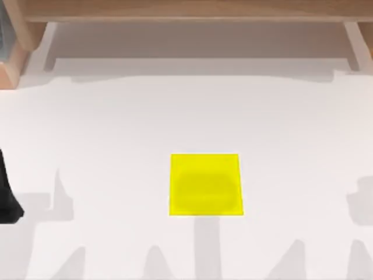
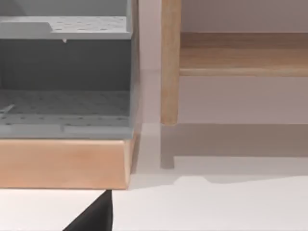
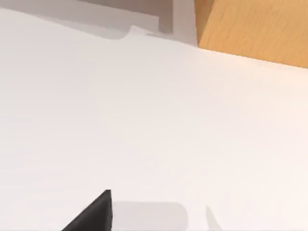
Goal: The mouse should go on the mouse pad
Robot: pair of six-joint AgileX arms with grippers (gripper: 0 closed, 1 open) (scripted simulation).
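Bright yellow, flat and square, the mouse pad (image 1: 205,184) lies on the white counter (image 1: 116,128); I cannot tell how the fingers stand.

I see a white table (image 1: 175,116), a wooden shelf (image 1: 186,9) along its far edge, and a grey pegboard rack (image 2: 65,72) in a wooden frame.

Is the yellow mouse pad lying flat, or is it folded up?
Flat. The mouse pad is spread out as a full square on the white table, with all four edges straight and no corner lifted.
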